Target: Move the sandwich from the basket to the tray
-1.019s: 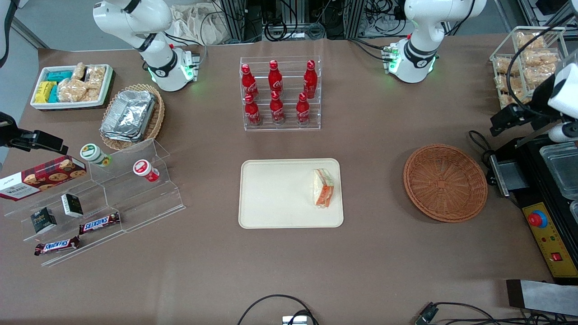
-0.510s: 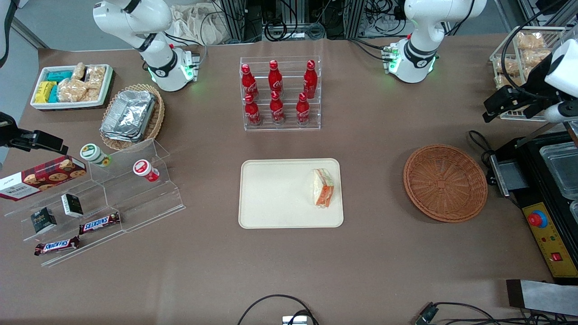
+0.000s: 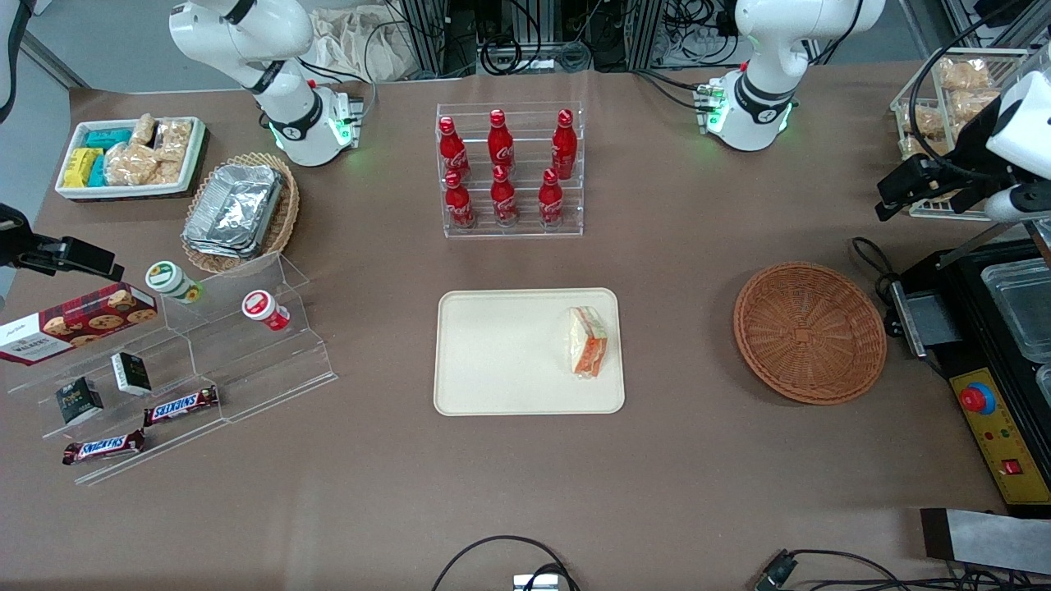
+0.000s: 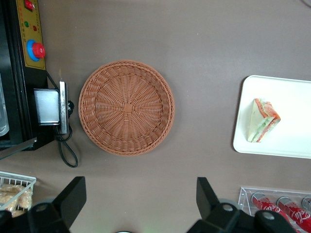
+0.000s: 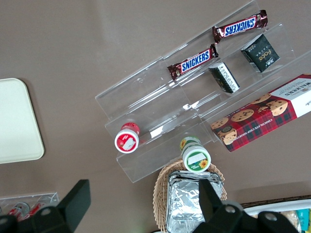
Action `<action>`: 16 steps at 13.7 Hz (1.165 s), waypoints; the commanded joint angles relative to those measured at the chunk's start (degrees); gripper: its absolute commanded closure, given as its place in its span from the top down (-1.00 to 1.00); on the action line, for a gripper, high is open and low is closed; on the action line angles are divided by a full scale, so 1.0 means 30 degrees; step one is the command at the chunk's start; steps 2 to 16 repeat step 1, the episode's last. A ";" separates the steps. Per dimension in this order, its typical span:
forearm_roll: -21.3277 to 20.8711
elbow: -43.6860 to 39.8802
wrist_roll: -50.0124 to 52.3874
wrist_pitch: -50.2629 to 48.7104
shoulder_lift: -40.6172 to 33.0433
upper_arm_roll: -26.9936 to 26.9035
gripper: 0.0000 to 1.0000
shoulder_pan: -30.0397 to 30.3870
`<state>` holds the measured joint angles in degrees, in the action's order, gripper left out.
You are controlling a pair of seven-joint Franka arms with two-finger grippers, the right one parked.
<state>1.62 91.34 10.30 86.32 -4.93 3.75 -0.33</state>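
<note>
The sandwich (image 3: 588,341) lies on the cream tray (image 3: 493,361) at the tray end nearest the basket, with its orange-red cut edge showing; it also appears in the left wrist view as the sandwich (image 4: 262,126) on the tray (image 4: 291,87). The round reddish-brown basket (image 3: 809,332) holds nothing, and the wrist view shows the basket (image 4: 126,107) bare inside. My left gripper (image 3: 891,195) hangs high toward the working arm's end of the table, farther from the front camera than the basket. The gripper (image 4: 140,194) is open with nothing between its fingers.
A clear rack of red bottles (image 3: 509,172) stands farther from the front camera than the tray. A black machine with a red button (image 3: 977,400) and a cable (image 3: 870,254) sit beside the basket. A wire bin of bagged snacks (image 3: 944,107) is near the gripper.
My left gripper has drawn away from the basket, farther from the front camera, most of it in the first half second. The sandwich, tray and basket have not moved.
</note>
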 commanded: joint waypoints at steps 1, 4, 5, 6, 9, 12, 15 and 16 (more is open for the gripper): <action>0.0134 -0.0650 -0.0180 -0.0822 0.0268 -0.0165 1.00 -0.0096; 0.0134 -0.0650 -0.0180 -0.0822 0.0268 -0.0165 1.00 -0.0096; 0.0134 -0.0650 -0.0180 -0.0822 0.0268 -0.0165 1.00 -0.0096; 0.0134 -0.0650 -0.0180 -0.0822 0.0268 -0.0165 1.00 -0.0096; 0.0134 -0.0650 -0.0180 -0.0822 0.0268 -0.0165 1.00 -0.0096; 0.0134 -0.0650 -0.0180 -0.0822 0.0268 -0.0165 1.00 -0.0096; 0.0134 -0.0650 -0.0180 -0.0822 0.0268 -0.0165 1.00 -0.0096; 0.0134 -0.0650 -0.0180 -0.0822 0.0268 -0.0165 1.00 -0.0096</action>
